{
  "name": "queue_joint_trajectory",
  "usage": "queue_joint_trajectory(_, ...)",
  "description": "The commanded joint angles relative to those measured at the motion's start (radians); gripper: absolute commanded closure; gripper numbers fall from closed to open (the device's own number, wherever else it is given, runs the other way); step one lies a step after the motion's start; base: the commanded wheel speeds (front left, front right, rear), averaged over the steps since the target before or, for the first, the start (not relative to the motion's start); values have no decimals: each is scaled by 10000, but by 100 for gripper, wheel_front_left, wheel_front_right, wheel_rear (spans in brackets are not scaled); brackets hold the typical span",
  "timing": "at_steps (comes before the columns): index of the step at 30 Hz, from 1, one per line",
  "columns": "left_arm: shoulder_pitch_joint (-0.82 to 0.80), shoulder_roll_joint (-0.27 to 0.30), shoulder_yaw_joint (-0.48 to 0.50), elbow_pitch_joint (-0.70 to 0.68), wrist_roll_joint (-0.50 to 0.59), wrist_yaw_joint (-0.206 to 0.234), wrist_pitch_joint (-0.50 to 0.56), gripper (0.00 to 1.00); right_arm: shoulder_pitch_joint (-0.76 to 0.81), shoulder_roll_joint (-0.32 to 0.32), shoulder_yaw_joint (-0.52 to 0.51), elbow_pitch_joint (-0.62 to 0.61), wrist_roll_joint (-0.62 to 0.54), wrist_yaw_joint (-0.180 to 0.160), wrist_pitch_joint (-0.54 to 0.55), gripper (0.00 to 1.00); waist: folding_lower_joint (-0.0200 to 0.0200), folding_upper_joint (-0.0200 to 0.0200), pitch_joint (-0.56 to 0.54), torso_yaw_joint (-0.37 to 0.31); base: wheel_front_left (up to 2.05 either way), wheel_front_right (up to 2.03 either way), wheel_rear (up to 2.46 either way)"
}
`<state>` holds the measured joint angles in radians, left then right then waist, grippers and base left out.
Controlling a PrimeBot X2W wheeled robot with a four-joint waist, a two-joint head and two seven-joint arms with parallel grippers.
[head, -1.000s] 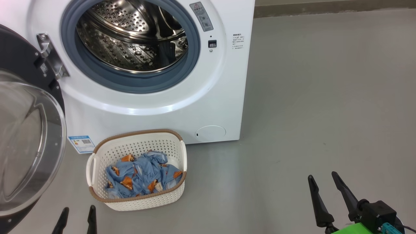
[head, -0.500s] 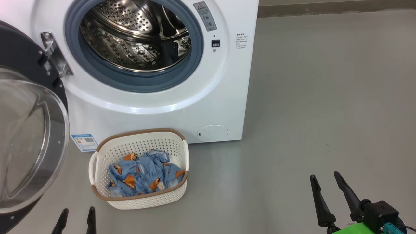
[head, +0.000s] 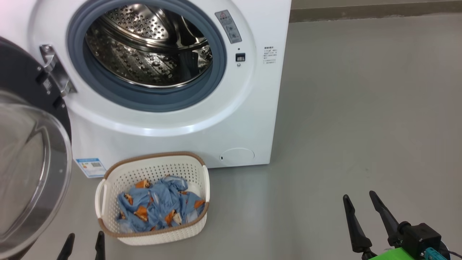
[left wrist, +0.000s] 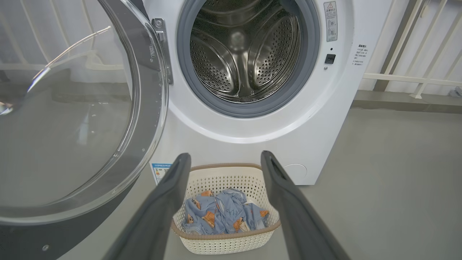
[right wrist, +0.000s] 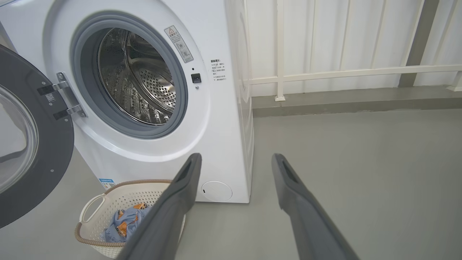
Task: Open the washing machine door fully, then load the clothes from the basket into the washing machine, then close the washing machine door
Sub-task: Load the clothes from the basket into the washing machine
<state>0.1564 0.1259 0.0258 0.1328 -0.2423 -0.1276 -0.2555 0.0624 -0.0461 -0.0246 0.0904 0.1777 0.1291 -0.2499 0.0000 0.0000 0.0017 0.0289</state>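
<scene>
Blue clothes (head: 155, 207) lay bundled in the basket (head: 162, 236), which stood on the floor (head: 361, 108) just ahead of the left claw (head: 85, 236) and a little to its right, well off to the left of the right claw (head: 358, 195). Both claws were spread wide, holding nothing and touching nothing. Past the basket, farther ahead of the left claw, stood the washer (head: 173, 137) with its steel drum (head: 144, 43) showing, and the door (head: 32, 169) hung swung open ahead and to that claw's left.
</scene>
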Motion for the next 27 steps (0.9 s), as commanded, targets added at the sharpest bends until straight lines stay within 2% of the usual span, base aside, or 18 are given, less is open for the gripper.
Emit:
queue_joint_trajectory(1,-528,160,323,-180,-121,-31,-63,0,-114,-41,264,-234,-61,16,-118,0,0,0,17,2,202,-202,0)
queue_joint_trajectory(8,-583,82,524,-350,-138,-31,-63,0,-150,-41,251,-229,-31,16,-118,0,0,0,82,1,203,-202,-2)
queue_joint_trajectory(14,-625,-24,713,-377,-4,-31,-63,0,-192,-41,243,-210,-16,16,-118,0,0,0,156,-1,133,-133,0)
queue_joint_trajectory(27,-622,-29,683,-320,-133,-31,-63,0,-324,-41,304,-143,10,16,-118,0,0,0,275,-38,24,-24,0)
